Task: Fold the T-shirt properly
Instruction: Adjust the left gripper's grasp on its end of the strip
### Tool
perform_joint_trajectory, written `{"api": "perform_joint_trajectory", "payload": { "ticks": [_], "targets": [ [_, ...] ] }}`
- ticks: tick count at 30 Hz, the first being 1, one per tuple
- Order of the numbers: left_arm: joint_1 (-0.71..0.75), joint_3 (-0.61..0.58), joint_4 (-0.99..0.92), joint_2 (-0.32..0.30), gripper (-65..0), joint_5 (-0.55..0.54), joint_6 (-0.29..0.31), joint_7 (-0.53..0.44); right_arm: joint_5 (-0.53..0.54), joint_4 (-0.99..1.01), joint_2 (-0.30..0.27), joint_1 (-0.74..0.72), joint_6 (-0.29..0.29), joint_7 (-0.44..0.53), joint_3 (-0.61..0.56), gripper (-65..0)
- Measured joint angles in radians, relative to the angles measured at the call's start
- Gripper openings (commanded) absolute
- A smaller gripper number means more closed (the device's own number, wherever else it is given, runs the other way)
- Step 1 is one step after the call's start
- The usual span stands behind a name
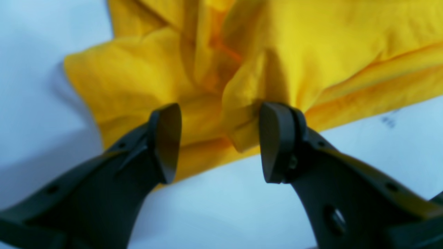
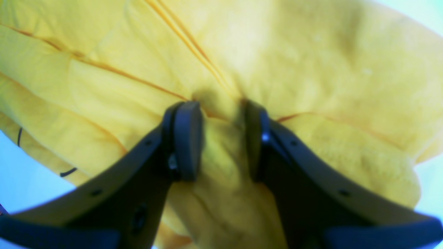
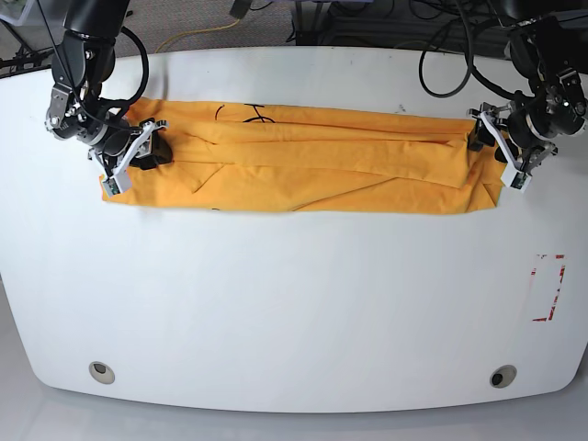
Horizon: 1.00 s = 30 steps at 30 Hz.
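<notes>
The orange-yellow T-shirt (image 3: 303, 170) lies across the far half of the white table (image 3: 294, 303) as a long band folded lengthwise. Thin black markings (image 3: 248, 114) show on its far edge. My right gripper (image 3: 138, 152) is at the band's left end. In the right wrist view it (image 2: 221, 138) is shut on a bunched fold of the T-shirt (image 2: 277, 52). My left gripper (image 3: 503, 152) is at the band's right end. In the left wrist view it (image 1: 219, 138) stands open, with a loose fold of the T-shirt (image 1: 311, 52) lying between the fingers, unpinched.
A red-outlined rectangle (image 3: 548, 287) is marked on the table near its right edge. Two round holes (image 3: 102, 372) (image 3: 502, 376) sit by the front edge. Cables (image 3: 441, 55) hang behind the table's far edge.
</notes>
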State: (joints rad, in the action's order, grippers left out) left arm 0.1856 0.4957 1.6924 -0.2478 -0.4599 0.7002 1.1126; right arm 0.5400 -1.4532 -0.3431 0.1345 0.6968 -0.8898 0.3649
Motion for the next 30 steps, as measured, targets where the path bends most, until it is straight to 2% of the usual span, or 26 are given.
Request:
{"api": "perform_joint_trajectory", "payload": {
  "ticks": [5, 6, 8, 10, 12, 16, 22, 30],
  "targets": [
    [0.008, -0.001, -0.058, 0.001, -32.8, -0.004, 0.0, 0.009, 0.0, 0.0, 0.0, 0.0, 0.0, 0.0, 0.0, -44.7],
    [0.008, -0.001, -0.058, 0.0, -34.7, -0.004, 0.0, 0.01, 0.0, 0.0, 0.0, 0.0, 0.0, 0.0, 0.0, -44.7],
    [0.006, -0.001, -0.058, 0.0, -40.8, -0.005, 0.0, 0.009, 0.001, 0.0, 0.0, 0.0, 0.0, 0.0, 0.0, -44.7],
    [0.003, -0.002, -0.058, 0.001, -52.9, -0.006, 0.0, 0.009, 0.004, 0.0, 0.0, 0.0, 0.0, 0.0, 0.0, -44.7],
    [0.003, -0.001, -0.058, 0.0, -58.2, -0.005, 0.0, 0.009, 0.004, 0.0, 0.0, 0.0, 0.0, 0.0, 0.0, -44.7],
    [0.003, -0.001, -0.046, 0.0, -57.9, -0.003, 0.0, 0.01, 0.004, 0.0, 0.004, 0.0, 0.0, 0.0, 0.0, -44.7],
    [0.011, 0.002, 0.099, -0.01, -58.1, -0.005, -0.002, 0.007, 0.004, 0.0, 0.023, 0.0, 0.0, 0.005, 0.0, -44.7],
    [0.012, 0.002, 0.126, -0.077, -58.2, -0.005, -0.001, 0.01, 0.007, 0.0, 0.028, 0.0, 0.0, 0.007, 0.0, -44.7]
  ]
}}
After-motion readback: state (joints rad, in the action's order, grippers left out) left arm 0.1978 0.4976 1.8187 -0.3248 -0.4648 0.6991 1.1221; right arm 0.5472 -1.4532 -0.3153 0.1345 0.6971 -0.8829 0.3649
